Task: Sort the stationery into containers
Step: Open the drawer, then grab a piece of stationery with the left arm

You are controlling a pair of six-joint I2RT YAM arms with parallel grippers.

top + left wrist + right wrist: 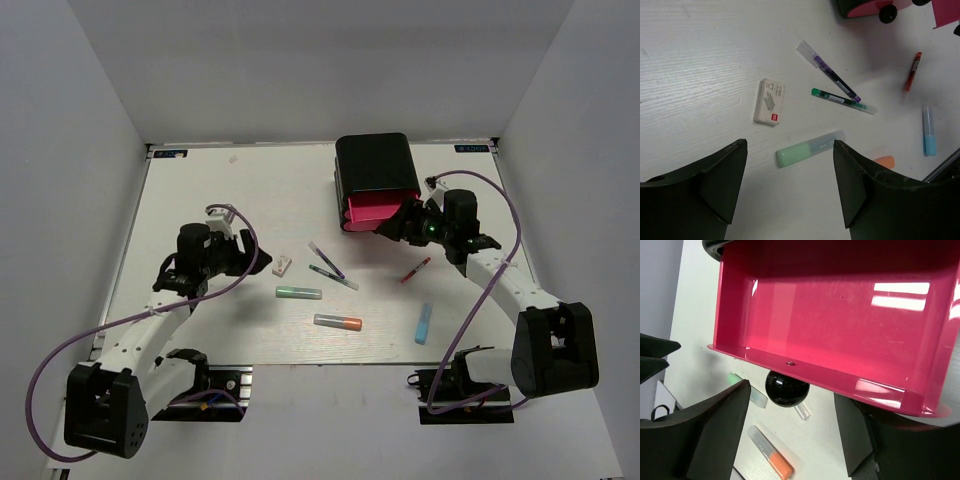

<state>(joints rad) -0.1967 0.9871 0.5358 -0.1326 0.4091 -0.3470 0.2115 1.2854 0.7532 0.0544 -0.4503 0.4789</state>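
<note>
Right jaws, spread, flank the knob [786, 387] of the open, empty drawer [850, 320], upper frame. Left jaws, spread, are short of the small white box, left of center; best to move on to it, descend over it, then close.

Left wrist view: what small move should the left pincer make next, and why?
Probably move the left pincer on to the small white box and lower it there. Its jaws are open, the box lies ahead of them in this view, and the right wrist view shows a pink drawer pulled open and empty, ready to receive it.
</note>
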